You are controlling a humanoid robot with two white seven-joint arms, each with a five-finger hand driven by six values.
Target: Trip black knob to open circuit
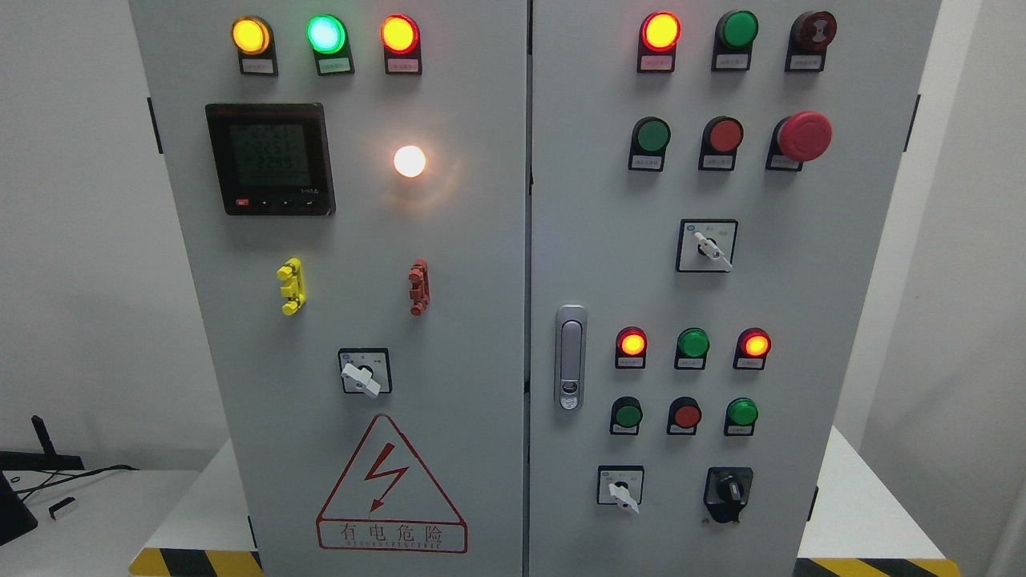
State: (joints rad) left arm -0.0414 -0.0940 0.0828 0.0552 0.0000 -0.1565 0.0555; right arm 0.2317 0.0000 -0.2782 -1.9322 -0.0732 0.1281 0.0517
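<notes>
A black rotary knob (729, 490) sits on a black plate at the lower right of the grey cabinet's right door (801, 320). Its handle stands roughly upright. To its left is a white-handled selector switch (621, 489). Neither of my hands nor arms shows in the head view.
The right door also carries lit red lamps (660, 30), green and red push buttons (687, 415), a red mushroom stop button (804, 136), another white selector (708, 246) and a metal door latch (570, 357). The left door has a meter (269, 159), a white selector (363, 373) and a warning triangle (390, 485).
</notes>
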